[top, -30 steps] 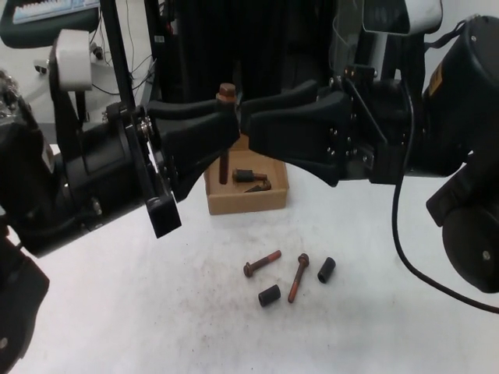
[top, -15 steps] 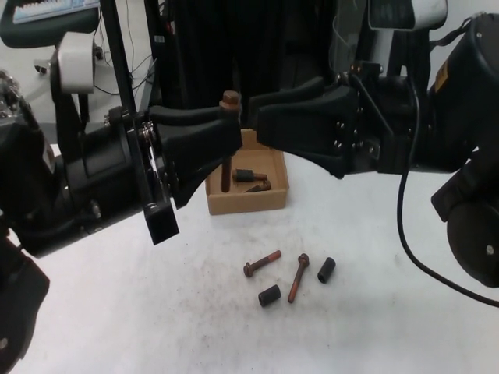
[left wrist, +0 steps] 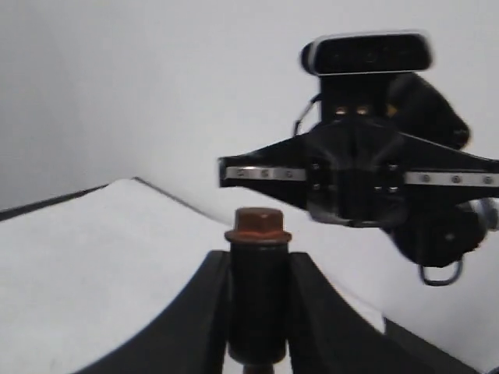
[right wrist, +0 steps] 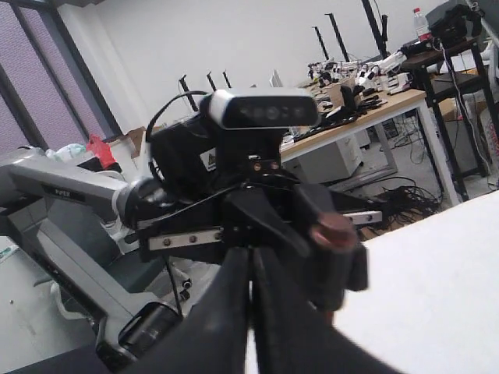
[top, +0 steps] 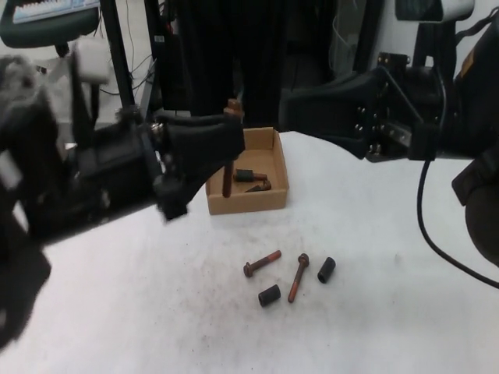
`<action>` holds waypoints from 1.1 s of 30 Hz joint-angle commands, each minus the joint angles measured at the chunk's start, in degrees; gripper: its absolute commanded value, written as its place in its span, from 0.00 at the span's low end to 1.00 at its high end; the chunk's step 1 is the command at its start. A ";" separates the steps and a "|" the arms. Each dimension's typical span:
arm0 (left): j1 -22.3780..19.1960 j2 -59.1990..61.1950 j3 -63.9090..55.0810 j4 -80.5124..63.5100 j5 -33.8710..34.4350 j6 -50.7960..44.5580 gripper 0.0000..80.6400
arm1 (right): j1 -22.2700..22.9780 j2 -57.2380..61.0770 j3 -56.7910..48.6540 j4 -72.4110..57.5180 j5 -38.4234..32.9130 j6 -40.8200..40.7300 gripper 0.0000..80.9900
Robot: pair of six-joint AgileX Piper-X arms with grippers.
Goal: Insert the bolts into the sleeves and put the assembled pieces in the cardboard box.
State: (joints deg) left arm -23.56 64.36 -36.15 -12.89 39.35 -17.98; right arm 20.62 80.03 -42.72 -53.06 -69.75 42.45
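The left gripper (left wrist: 257,265) is pinching a black sleeve (left wrist: 257,312) with a bolt (left wrist: 257,224) standing upright in it. It is hanging over the nine o'clock side of the cardboard box (top: 246,202), presumably to drop the pair straight in. The right gripper (right wrist: 249,269) is hovering at the box's two o'clock, fingers pressed together on nothing, likely to leave room.

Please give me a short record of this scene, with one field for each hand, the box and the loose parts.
Left hand: shut on a sleeve with a bolt through it, held upright
Right hand: shut, empty, clear of that bolt
Cardboard box: two assembled pieces inside
Bench: two loose bolts, two loose sleeves, outside the box
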 commanded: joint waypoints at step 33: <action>0.74 64.14 -73.09 49.72 -25.29 24.42 0.00 | -4.16 -0.49 -0.17 -0.19 -1.76 3.03 0.01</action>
State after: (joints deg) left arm -22.90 128.64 -108.32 37.24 15.16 6.30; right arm 16.71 80.03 -42.62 -53.05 -70.87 45.37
